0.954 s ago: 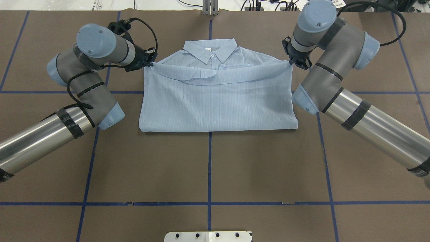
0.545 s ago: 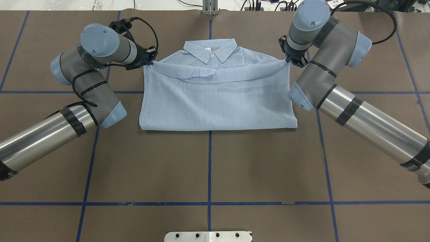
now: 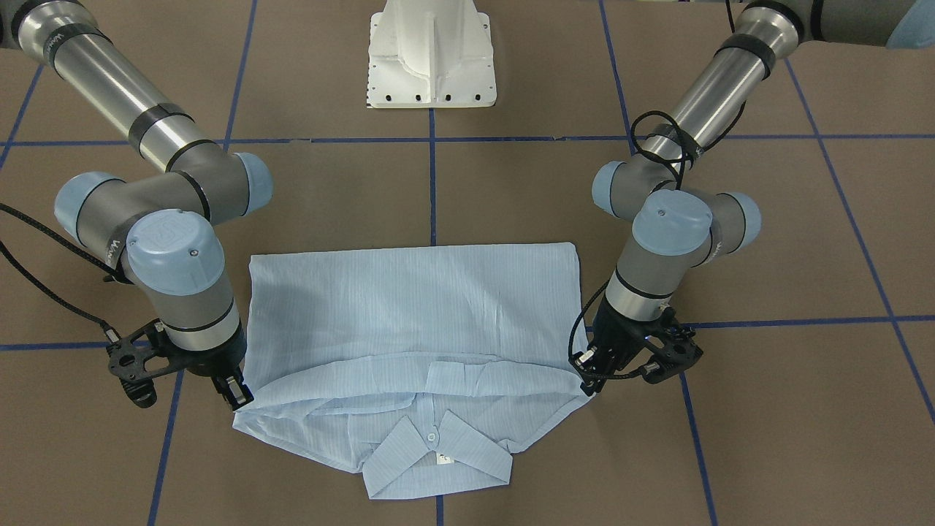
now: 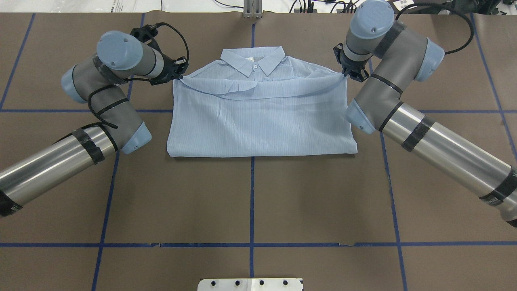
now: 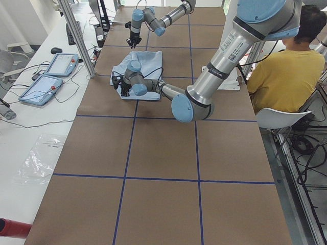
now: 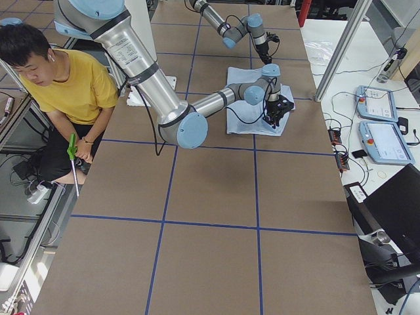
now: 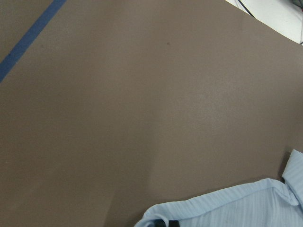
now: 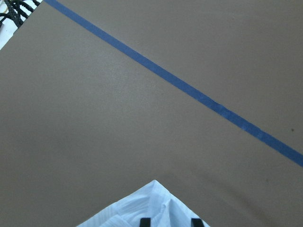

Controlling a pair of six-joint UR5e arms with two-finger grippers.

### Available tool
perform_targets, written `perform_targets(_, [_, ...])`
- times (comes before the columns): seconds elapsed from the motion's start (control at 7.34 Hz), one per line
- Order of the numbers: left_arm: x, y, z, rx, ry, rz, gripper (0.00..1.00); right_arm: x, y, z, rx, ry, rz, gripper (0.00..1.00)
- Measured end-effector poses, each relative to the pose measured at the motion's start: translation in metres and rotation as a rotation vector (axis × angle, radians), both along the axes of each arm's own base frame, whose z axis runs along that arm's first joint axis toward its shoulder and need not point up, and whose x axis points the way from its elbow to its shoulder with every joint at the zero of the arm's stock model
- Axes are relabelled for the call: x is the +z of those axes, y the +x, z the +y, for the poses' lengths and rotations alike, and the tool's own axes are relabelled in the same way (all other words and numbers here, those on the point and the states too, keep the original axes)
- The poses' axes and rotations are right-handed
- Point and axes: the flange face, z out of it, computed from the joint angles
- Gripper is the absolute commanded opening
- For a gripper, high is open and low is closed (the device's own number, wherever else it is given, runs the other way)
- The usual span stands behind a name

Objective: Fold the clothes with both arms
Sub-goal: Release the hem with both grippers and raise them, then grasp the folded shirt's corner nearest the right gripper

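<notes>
- The shirt (image 4: 258, 121) is lying on the brown table (image 4: 323, 194), on the half far from the robot's base and across a blue tape line (image 4: 251, 202). Its collar (image 4: 253, 60) is pointing away from the base, with the buttoned front facing up.
- The lower part of the shirt is lying doubled over the body. Its free edge is running in a shallow sag just below the collar, from one gripper to the other.
- The left gripper (image 4: 179, 76) is opening at the corner of that edge on the robot's left side. In its wrist view, striped cloth is bunching at the bottom of the picture.
- The right gripper (image 4: 346, 74) is opening at the opposite corner. In its wrist view, two black fingertips (image 8: 144, 221) are opening around a point of cloth.
- The white pedestal (image 3: 431, 55) is standing at the robot's side of the table.
- A person (image 6: 72, 85) in a yellow top is sitting beside the table.
</notes>
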Motion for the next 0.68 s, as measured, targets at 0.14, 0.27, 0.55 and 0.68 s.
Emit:
perform_targets(0.14, [-0.002, -0.008, -0.005, -0.006, 0.013, 0.009, 0.55, -0.007, 0.002, 0.002, 0.002, 0.01, -0.013, 1.0])
perform_targets(0.27, [-0.004, -0.017, -0.009, -0.009, 0.03, 0.016, 0.55, -0.016, 0.006, 0.011, 0.0, 0.029, -0.037, 1.0])
perform_targets(0.55, [-0.005, -0.025, -0.013, -0.013, 0.042, 0.021, 0.55, -0.002, 0.017, 0.082, -0.04, 0.048, -0.082, 1.0])
perform_targets(0.68, [-0.005, -0.026, -0.012, -0.013, 0.043, 0.021, 0.56, 0.011, 0.019, 0.127, -0.07, 0.039, -0.1, 1.0])
